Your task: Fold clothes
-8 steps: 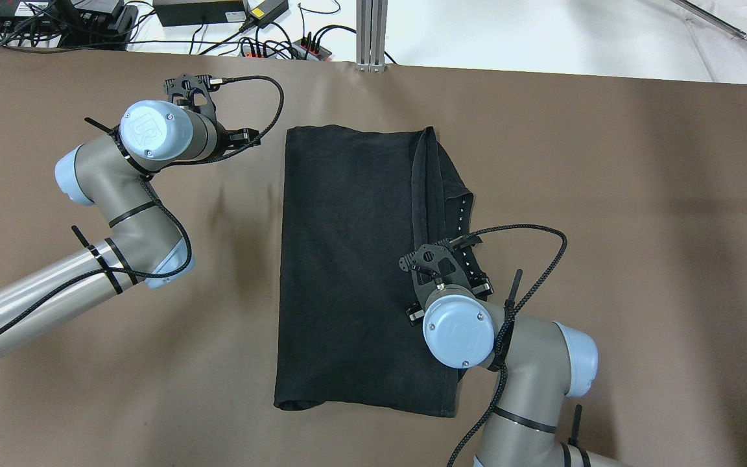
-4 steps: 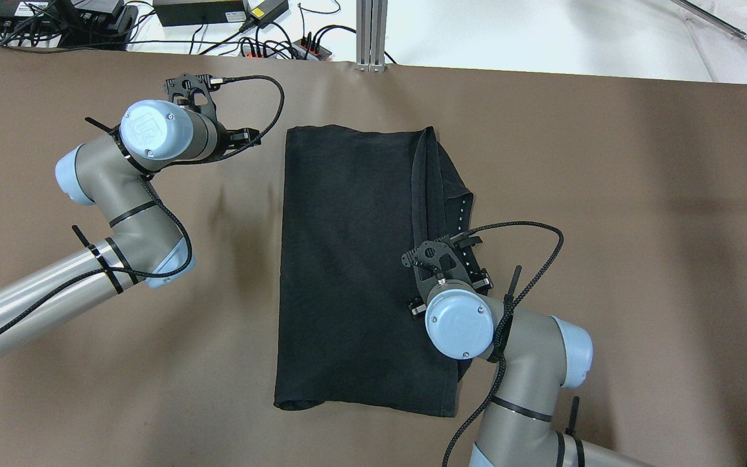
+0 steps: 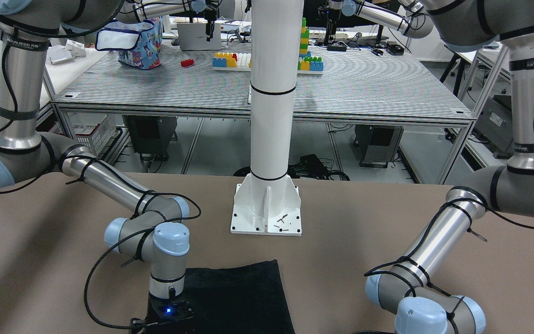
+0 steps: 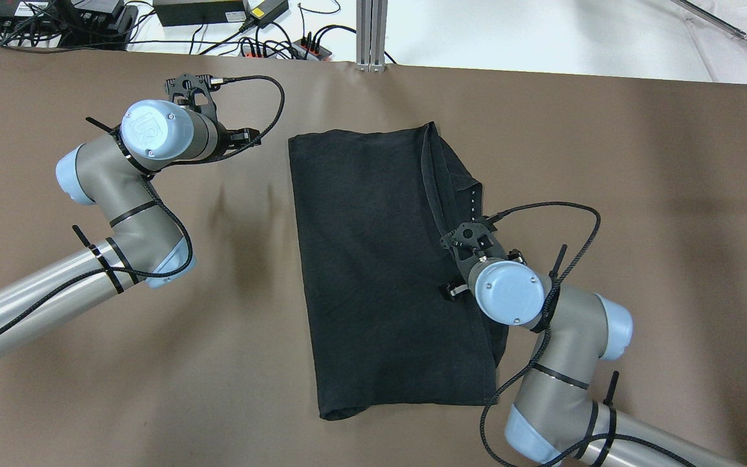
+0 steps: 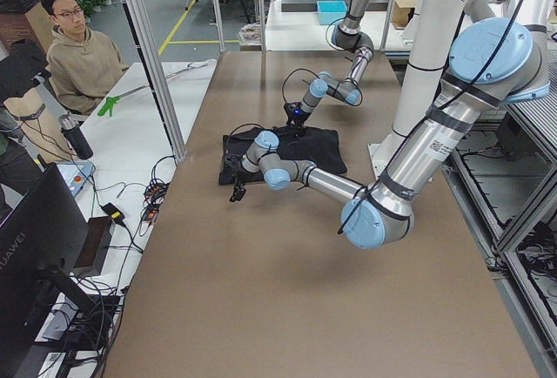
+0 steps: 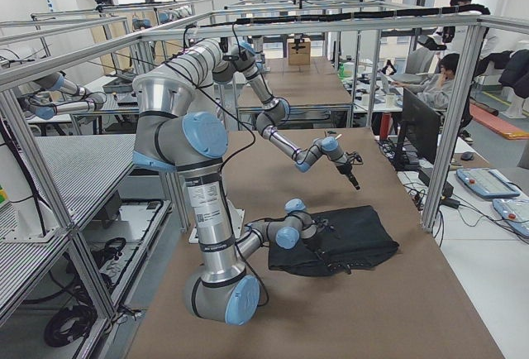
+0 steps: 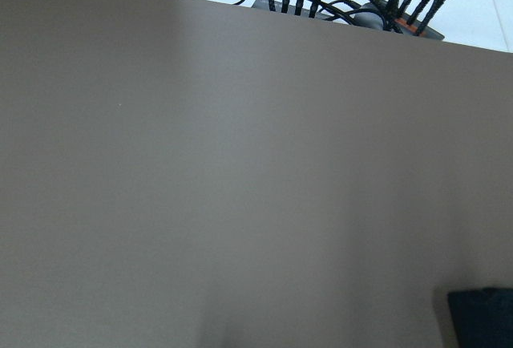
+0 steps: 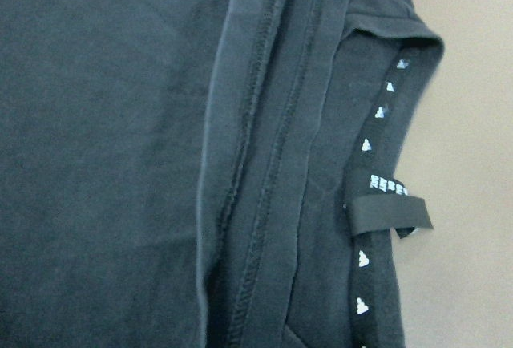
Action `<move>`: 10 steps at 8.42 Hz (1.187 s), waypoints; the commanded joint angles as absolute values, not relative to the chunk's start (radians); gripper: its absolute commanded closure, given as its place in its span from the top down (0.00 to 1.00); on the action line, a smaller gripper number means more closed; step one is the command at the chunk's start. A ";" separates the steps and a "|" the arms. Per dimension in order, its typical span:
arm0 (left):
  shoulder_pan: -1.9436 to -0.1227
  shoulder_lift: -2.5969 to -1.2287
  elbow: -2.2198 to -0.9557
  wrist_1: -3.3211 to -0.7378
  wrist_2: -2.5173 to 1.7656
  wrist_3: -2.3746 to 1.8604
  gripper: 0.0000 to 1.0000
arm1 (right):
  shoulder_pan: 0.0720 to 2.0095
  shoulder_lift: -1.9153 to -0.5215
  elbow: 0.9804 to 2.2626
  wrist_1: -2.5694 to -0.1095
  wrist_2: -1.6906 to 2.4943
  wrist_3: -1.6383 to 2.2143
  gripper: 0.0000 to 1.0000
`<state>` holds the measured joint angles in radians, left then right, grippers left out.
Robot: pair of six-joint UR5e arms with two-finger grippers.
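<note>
A brown tabletop (image 4: 639, 194) fills our workspace, with cables and a power strip (image 4: 283, 47) along its far edge and a white pillar (image 3: 270, 116) bolted on at the robot's side. The clothes (image 4: 373, 259) lie flat near the middle: one black garment in a long rectangle, set slightly askew. Along its right side several layers are stacked, with stitched hems (image 8: 256, 163), a printed neck tape (image 8: 377, 147) and a small hanging loop (image 8: 389, 213) left exposed. The right gripper (image 4: 465, 259) sits low over that layered edge. Its wrist hides the fingers from above and its own camera shows only cloth, so we cannot tell how its jaws stand or whether they have any fabric. The left gripper (image 4: 242, 137) hangs over bare table, apart from the cloth's far left corner. We cannot tell its jaw opening either, though we see nothing in it. We judge the fabric to be light, limp and matte. It should sag wherever it is unsupported, and the loose layers may slide over each other. We would pinch through every layer at an edge, ideally at two corners of one short side.
</note>
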<state>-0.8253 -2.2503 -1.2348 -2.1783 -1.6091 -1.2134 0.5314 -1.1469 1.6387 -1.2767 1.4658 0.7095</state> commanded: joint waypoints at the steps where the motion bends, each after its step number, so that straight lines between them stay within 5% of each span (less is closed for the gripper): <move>1: -0.825 -2.252 -1.236 -2.178 -1.609 -1.213 1.00 | 0.604 -1.178 1.637 -1.221 1.548 0.646 0.95; 5: -0.825 -2.252 -1.233 -2.178 -1.609 -1.213 1.00 | 0.712 -1.157 1.579 -1.221 1.611 0.528 0.95; 8: -0.830 -2.243 -1.239 -2.178 -1.609 -1.215 1.00 | 0.713 -0.956 1.508 -1.282 1.612 0.625 0.95; 10: -0.830 -2.235 -1.241 -2.180 -1.609 -1.215 1.00 | 0.709 -0.808 1.339 -1.282 1.611 0.728 0.95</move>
